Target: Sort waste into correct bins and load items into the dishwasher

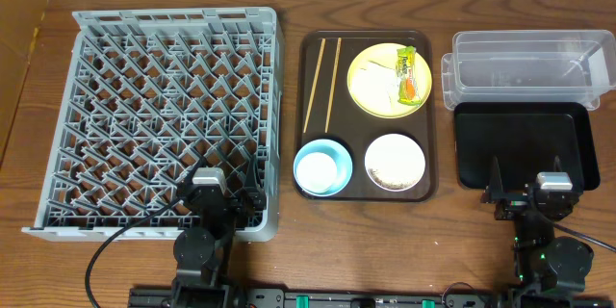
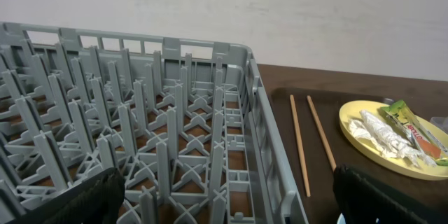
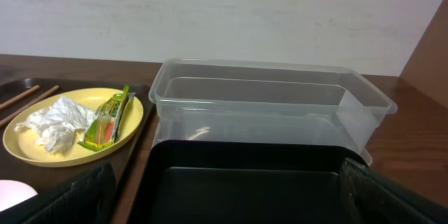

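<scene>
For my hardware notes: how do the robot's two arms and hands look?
Both arms are black, each with a pale grey block at the wrist. The left hand and right hand have dark fingers. A black cable leaves the left base.

A dark-brown serving tray with rounded corners and a raised rim lies flat near the middle of the brown wooden table — its long sides run toward a plain white wall. A black cable curves over the table's near edge.
</scene>
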